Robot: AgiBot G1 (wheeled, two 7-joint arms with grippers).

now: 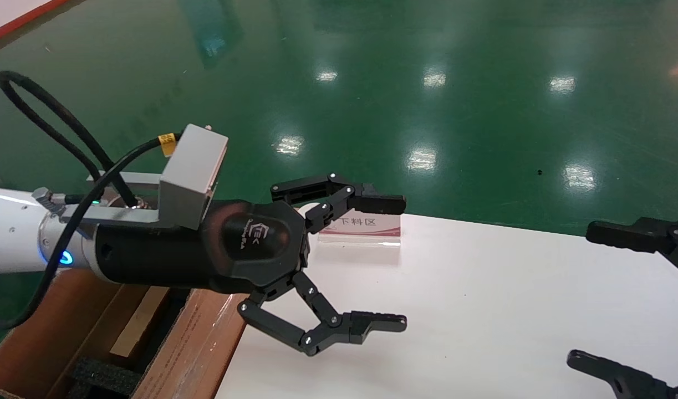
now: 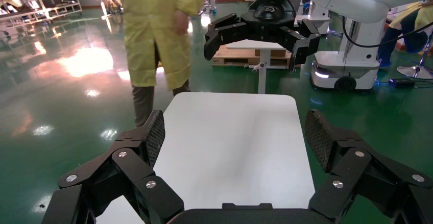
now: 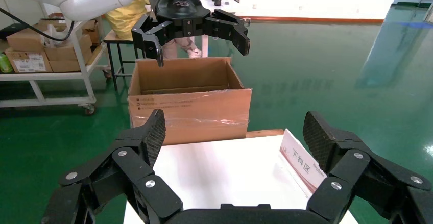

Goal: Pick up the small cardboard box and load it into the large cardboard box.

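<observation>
The large cardboard box stands at the table's left end, flaps open, black foam inside; the right wrist view shows it with glossy tape. A pale tan flat piece lies inside it; I cannot tell whether it is the small cardboard box, which shows nowhere else. My left gripper is open and empty, held above the table's left end beside the carton; the left wrist view shows only bare table between its fingers. My right gripper is open and empty at the right end.
The white table holds a small red-and-white sign at its far edge. A person in a yellow coat stands by the table's far side. A cart with boxes stands behind the carton. Green floor lies all round.
</observation>
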